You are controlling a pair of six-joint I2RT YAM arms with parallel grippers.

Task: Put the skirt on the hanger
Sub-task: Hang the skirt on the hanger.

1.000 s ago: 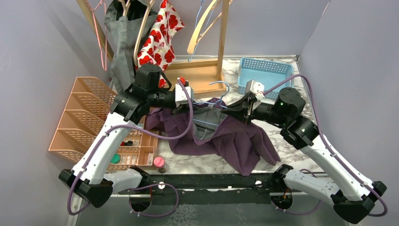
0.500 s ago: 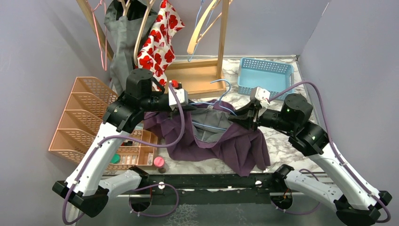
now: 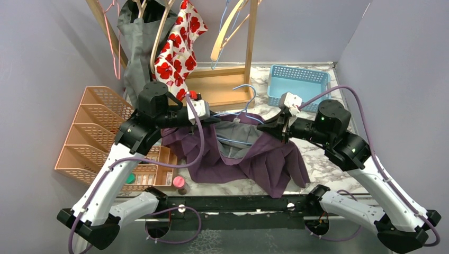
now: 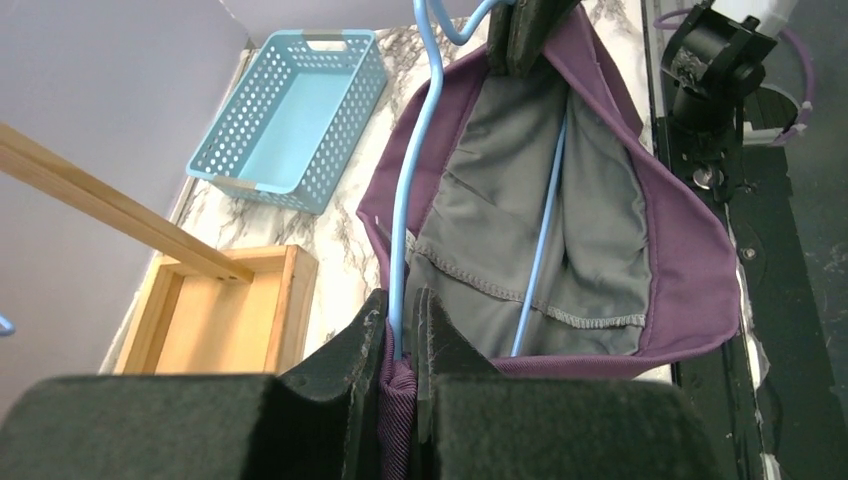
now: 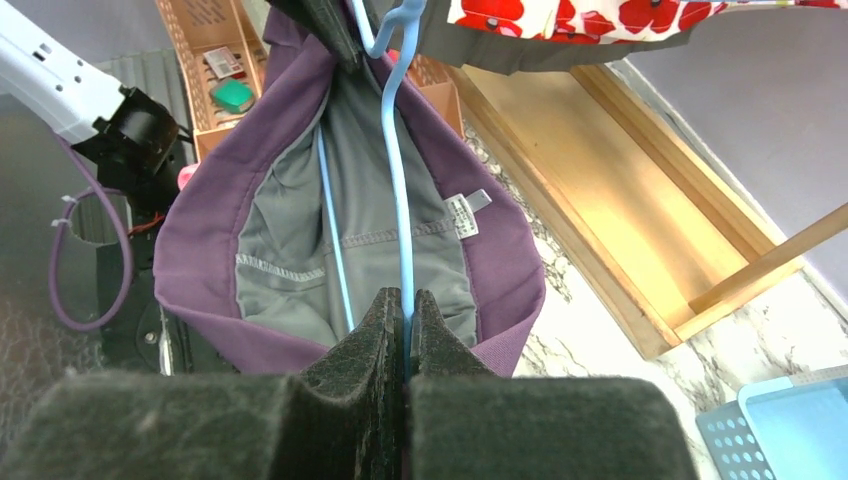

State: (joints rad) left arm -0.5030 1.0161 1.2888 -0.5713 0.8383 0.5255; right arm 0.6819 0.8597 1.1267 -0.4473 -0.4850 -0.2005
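Observation:
A purple skirt (image 3: 265, 161) with grey lining hangs between my two grippers above the marble table. A light blue wire hanger (image 3: 244, 96) runs inside its open waistband, hook pointing to the back. My left gripper (image 3: 214, 119) is shut on the left end of the waistband together with the hanger wire. In the left wrist view the left gripper (image 4: 400, 335) pinches the hanger (image 4: 405, 200) and the skirt (image 4: 685, 250). My right gripper (image 3: 270, 123) is shut at the other end. In the right wrist view the right gripper (image 5: 405, 310) clamps the hanger (image 5: 395, 160) at the skirt (image 5: 215, 210) edge.
A wooden rack (image 3: 249, 37) at the back holds a grey garment (image 3: 135, 47), a red floral one (image 3: 177, 50) and spare hangers. A blue basket (image 3: 299, 84) sits back right, an orange organiser (image 3: 100, 132) left, a pink-capped bottle (image 3: 179, 181) near the front rail.
The grippers drew slightly apart. The right gripper shifted right along the hanger and is shut there again. The skirt hangs at about the same height.

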